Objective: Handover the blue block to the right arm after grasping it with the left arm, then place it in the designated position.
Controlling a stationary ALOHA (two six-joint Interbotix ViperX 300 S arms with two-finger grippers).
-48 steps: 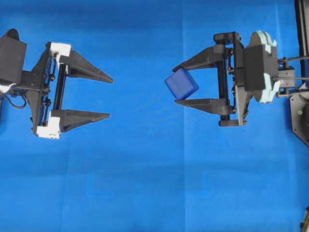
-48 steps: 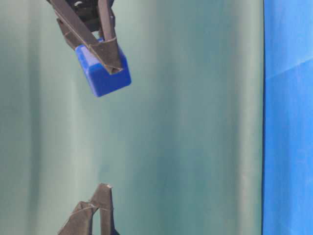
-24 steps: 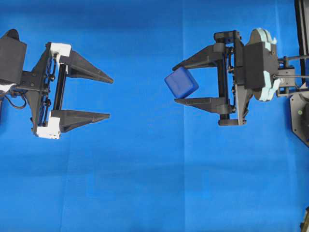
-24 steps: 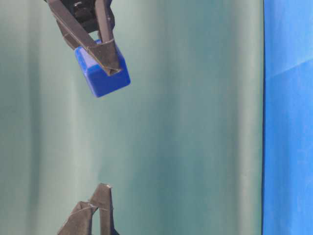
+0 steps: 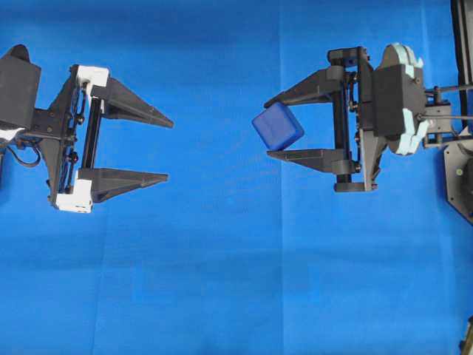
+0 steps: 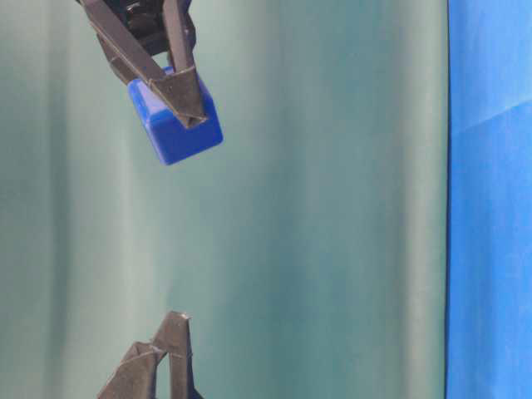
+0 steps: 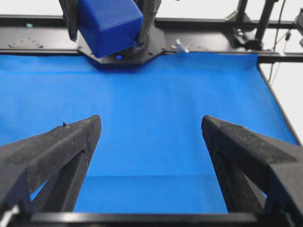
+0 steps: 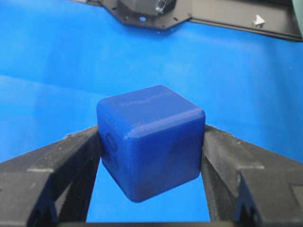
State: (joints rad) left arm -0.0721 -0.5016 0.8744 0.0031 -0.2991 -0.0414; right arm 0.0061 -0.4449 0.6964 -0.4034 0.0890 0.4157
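Note:
The blue block is a small dark-blue cube, held tilted between the fingertips of my right gripper, the one with mint-green parts, above the blue cloth. It fills the right wrist view between both fingers, and shows in the table-level view and at the top of the left wrist view. My left gripper, with white brackets, is open and empty at the left, well apart from the block. Its fingers stand wide apart in the left wrist view.
A blue cloth covers the table. A black frame runs along the far edge in the left wrist view. Black hardware stands at the right edge of the overhead view.
The right gripper with the block has not moved in the overhead view. The left gripper has not moved.

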